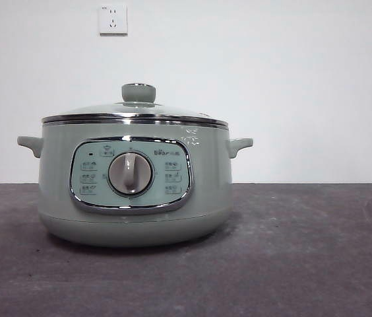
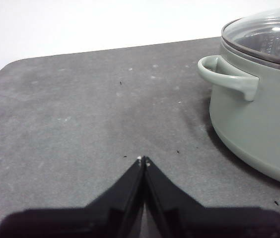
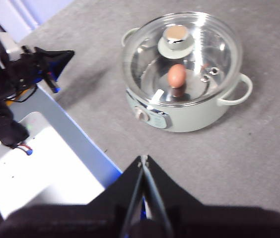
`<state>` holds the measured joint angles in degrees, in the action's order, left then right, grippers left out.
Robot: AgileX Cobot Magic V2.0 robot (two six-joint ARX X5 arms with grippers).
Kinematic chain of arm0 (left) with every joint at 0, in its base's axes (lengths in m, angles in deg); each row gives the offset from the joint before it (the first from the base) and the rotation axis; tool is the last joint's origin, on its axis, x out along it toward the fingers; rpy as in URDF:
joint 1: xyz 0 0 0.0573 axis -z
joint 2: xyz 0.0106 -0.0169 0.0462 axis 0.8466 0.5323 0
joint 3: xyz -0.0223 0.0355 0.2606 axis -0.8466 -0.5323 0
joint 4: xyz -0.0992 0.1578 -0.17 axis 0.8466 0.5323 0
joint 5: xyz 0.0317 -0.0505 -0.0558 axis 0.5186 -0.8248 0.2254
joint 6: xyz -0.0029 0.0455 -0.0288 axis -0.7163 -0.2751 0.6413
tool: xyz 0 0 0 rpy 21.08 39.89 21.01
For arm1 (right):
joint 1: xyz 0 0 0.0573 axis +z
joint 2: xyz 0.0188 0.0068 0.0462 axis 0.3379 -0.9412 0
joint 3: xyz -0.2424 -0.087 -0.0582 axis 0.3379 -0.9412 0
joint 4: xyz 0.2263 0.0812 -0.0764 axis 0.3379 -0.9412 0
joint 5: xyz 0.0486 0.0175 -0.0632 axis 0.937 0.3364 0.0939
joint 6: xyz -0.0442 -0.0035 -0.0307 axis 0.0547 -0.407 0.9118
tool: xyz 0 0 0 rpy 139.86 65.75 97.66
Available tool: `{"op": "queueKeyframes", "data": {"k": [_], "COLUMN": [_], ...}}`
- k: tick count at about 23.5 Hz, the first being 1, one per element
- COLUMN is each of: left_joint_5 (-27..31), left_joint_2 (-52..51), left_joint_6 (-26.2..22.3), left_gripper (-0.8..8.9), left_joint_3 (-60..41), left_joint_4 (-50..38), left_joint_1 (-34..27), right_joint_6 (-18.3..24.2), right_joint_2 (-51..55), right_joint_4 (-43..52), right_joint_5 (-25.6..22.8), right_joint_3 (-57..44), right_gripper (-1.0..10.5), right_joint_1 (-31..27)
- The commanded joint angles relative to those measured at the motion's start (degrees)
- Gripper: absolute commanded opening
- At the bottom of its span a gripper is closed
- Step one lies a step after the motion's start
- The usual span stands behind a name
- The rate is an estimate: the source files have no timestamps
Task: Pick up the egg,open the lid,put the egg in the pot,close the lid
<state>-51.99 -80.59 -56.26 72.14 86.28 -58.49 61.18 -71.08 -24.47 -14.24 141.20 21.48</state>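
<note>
The sage-green pot stands on the grey table with the glass lid resting shut on its rim. From high above, the right wrist view shows the egg lying inside the pot under the lid. My right gripper hangs well above the table's near edge, shut and empty. Low over the table beside a pot handle, my left gripper is shut with nothing in it. Neither arm shows in the front view.
The table's edge and a blue-and-white frame lie below the right gripper, with the left arm's black body beside them. Two wall sockets sit on the white wall behind the pot.
</note>
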Motion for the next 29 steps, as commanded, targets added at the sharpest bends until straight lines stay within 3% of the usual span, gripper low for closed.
{"op": "queueKeyframes", "data": {"k": [1, 6, 11, 13, 16, 18, 23, 29], "left_joint_5": [0.09, 0.09, 0.09, 0.09, 0.09, 0.11, 0.11, 0.09], "left_joint_2": [-0.15, -0.15, -0.15, -0.15, -0.15, -0.15, -0.15, -0.15], "left_joint_6": [0.37, 0.35, 0.35, 0.37, 0.37, 0.37, 0.37, 0.35], "left_gripper": [-0.03, -0.03, -0.03, -0.03, -0.03, -0.03, -0.03, -0.03], "left_joint_3": [-0.90, -0.90, -0.90, -0.90, -0.90, -0.90, -0.90, -0.90], "left_joint_4": [-0.24, -0.24, -0.24, -0.24, -0.24, -0.24, -0.24, -0.24], "left_joint_1": [-0.17, -0.17, -0.17, -0.17, -0.17, -0.17, -0.17, -0.17], "right_joint_6": [0.50, 0.11, 3.48, 3.45, 4.85, 8.50, 10.34, 8.74], "right_joint_2": [0.68, 0.76, 2.45, 4.33, 10.60, 15.19, 23.69, 34.82], "right_joint_4": [-0.90, -0.81, 4.39, 11.17, 23.67, 26.34, 34.42, 51.78], "right_joint_5": [-3.26, -14.21, -16.74, -13.49, 4.68, 9.97, 9.77, 9.22], "right_joint_3": [-0.04, -0.04, -0.20, -0.98, -7.21, -13.40, -27.45, -49.29], "right_gripper": [0.0, 0.0, 0.0, 0.0, 0.0, 0.0, 0.0, 0.0], "right_joint_1": [0.04, 0.04, -4.24, -8.24, -20.55, -27.63, -34.64, -36.70]}}
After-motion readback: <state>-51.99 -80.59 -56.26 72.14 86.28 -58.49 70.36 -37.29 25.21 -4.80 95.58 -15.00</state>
